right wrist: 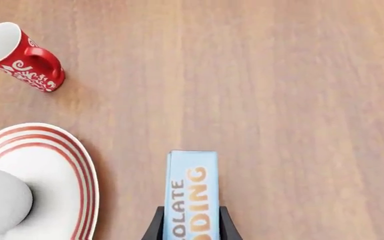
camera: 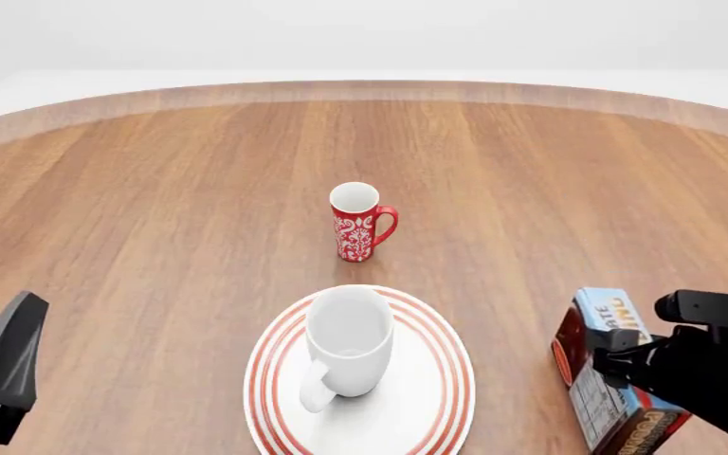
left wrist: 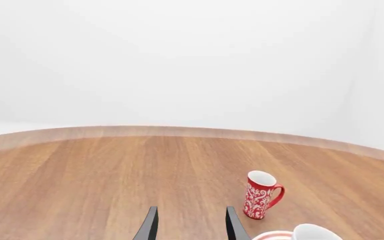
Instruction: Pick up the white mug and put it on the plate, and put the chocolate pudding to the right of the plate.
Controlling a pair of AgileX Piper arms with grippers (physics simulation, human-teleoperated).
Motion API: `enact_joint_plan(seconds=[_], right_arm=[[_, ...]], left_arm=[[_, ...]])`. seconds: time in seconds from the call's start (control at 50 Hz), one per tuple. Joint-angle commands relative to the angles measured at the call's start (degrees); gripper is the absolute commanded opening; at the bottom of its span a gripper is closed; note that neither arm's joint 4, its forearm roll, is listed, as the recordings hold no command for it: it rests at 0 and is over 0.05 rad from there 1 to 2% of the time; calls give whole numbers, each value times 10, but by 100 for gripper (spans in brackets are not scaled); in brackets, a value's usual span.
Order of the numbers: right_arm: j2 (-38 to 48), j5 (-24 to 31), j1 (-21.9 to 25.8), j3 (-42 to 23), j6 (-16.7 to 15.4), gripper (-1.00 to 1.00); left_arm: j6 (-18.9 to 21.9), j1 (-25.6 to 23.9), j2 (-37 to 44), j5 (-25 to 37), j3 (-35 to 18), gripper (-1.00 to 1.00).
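The right gripper (right wrist: 188,227), cut off at the frame edge, has its fingers clamped on the one chocolate pudding (camera: 610,374), just right of the plate (camera: 446,379). The white mug (camera: 349,341) stands on that plate. The left gripper (left wrist: 189,225) hovers, fingers apart. Farther off, one red mug (camera: 357,223) stands alone on open bench (camera: 149,190).

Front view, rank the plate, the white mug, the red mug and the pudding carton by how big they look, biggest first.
1. plate, clearly the widest.
2 and 3. white mug and chocolate pudding: similar, and the right gripper hides part of the carton, so I won't rank them.
4. red mug, though it stands farther from the camera.
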Motion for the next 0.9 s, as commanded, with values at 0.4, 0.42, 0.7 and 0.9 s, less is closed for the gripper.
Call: enact_joint_plan(seconds=[0.4, 0.42, 0.7, 0.9], right_arm=[[29, -17, 5, 23, 18, 100], [29, -16, 5, 23, 19, 100], [-3, 19, 7, 8, 20, 100], [-33, 50, 6, -5, 19, 100]], left_arm=[[0, 0, 0, -1, 0, 100], [0, 0, 0, -1, 0, 100], [0, 0, 0, -1, 0, 100], [1, -1, 0, -2, 0, 100]])
